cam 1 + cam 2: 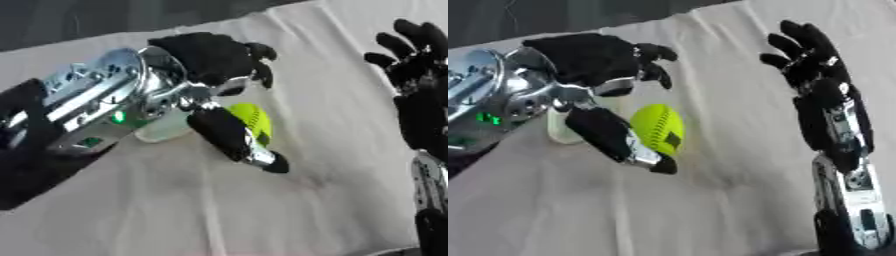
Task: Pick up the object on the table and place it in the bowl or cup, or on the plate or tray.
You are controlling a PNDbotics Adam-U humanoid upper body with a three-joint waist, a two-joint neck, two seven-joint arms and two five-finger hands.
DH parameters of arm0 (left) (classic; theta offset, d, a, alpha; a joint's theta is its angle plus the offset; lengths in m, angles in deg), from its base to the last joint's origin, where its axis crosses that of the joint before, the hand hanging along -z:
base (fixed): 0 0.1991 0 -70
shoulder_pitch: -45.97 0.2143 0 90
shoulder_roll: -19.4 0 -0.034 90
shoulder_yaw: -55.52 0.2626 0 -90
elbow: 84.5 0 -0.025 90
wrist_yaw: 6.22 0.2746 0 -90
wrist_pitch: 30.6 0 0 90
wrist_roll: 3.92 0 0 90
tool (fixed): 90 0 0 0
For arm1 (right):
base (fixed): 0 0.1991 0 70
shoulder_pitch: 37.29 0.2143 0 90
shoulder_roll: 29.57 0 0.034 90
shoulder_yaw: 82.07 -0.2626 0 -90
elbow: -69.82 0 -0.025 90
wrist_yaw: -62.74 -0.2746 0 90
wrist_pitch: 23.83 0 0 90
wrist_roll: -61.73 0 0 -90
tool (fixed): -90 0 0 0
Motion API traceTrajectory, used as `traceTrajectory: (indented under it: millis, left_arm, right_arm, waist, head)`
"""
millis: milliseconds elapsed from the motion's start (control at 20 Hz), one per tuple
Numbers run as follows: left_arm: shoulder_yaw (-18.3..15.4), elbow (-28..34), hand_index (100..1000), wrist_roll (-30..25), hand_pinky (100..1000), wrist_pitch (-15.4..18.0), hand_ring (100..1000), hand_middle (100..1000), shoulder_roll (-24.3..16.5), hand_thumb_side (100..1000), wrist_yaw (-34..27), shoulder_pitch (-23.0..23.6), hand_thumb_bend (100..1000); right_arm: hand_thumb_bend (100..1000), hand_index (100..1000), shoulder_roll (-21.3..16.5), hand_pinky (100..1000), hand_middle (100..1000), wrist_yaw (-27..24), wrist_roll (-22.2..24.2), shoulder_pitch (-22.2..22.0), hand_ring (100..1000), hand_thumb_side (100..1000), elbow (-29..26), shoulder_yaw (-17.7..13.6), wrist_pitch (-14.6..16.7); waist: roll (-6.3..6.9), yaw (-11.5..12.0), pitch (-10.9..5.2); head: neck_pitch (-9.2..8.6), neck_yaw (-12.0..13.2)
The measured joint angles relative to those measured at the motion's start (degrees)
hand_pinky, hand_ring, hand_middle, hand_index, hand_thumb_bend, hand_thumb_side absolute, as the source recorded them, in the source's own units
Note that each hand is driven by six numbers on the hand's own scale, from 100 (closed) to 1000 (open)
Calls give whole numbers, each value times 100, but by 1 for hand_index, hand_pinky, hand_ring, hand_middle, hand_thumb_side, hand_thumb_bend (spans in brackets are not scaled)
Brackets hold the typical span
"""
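Observation:
A yellow-green ball (658, 128) lies on the cloth-covered table (710, 210). My left hand (592, 57) hangs over it from the left. Its thumb (614, 136) stretches down along the ball's left side, and its bent fingers (656, 70) hover above the ball, apart from it. A pale, translucent cup (559, 131) stands just left of the thumb, partly hidden by the wrist. My right hand (815, 75) is raised at the right, open with fingers pointing up, well away from the ball.
The off-white cloth has folds running toward the far edge (289, 30), where a dark background begins. My left forearm (79, 110) of silver metal covers the left part of the table.

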Motion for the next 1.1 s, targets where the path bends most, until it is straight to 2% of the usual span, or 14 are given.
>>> traceTrajectory:
  millis: [350,750,1100]
  left_arm:
    - [-15,8,854,112,684,-112,796,1000,50,889,-41,-102,716]
    - [3,8,855,210,676,-210,789,1000,178,886,222,-46,719]
    - [134,8,854,231,677,-231,790,1000,253,887,425,84,713]
  right_arm:
    - [100,1000,0,871,952,-11,19,1,934,854,-11,30,-16]
    - [100,1000,1,868,952,-40,38,52,931,852,-14,32,-34]
    - [100,1000,5,864,950,-53,39,109,927,850,-57,34,-34]
  waist:
    - [8,7,0]
    - [16,-26,6]
    - [14,-123,76]
  head:
    - [89,-45]
    - [89,-52]
    - [37,-52]
